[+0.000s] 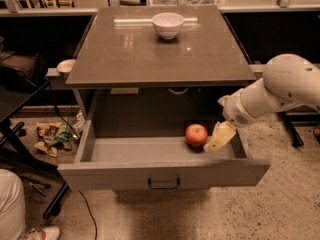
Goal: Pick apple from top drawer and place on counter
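Observation:
The apple (196, 134), red-orange and round, lies on the floor of the open top drawer (165, 171), toward its right side. The drawer is pulled out under the counter (130, 49), with a dark bar handle on its grey front. My gripper (218, 138), with pale yellowish fingers, hangs inside the drawer just right of the apple, close beside it and reaching down toward the drawer floor. The white arm comes in from the right.
A white bowl (168, 24) stands at the back middle of the counter. Litter (52, 136) lies on the speckled floor to the left of the cabinet. A person's leg and shoe (20, 219) show at the bottom left. A dark stand leg (292, 129) is at the right.

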Tool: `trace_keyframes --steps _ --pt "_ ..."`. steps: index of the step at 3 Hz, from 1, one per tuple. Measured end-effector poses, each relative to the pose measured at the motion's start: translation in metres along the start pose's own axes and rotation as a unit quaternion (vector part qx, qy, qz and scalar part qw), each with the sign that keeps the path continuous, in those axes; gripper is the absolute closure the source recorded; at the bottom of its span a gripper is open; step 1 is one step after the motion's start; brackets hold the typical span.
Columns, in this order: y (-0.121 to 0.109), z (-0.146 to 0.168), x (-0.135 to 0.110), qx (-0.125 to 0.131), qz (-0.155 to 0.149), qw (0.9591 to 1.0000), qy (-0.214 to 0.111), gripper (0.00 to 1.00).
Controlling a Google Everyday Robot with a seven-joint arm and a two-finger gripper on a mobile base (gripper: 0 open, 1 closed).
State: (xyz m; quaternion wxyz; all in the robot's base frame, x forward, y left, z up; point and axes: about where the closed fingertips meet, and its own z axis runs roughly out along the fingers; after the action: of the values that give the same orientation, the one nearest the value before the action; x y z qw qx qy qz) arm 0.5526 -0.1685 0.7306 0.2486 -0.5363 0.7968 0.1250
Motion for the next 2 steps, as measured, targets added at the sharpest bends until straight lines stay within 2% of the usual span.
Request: trace_keyframes --steps 2 --pt "-0.024 0.055 0.004 0.006 0.001 1.0000 -0.006 0.00"
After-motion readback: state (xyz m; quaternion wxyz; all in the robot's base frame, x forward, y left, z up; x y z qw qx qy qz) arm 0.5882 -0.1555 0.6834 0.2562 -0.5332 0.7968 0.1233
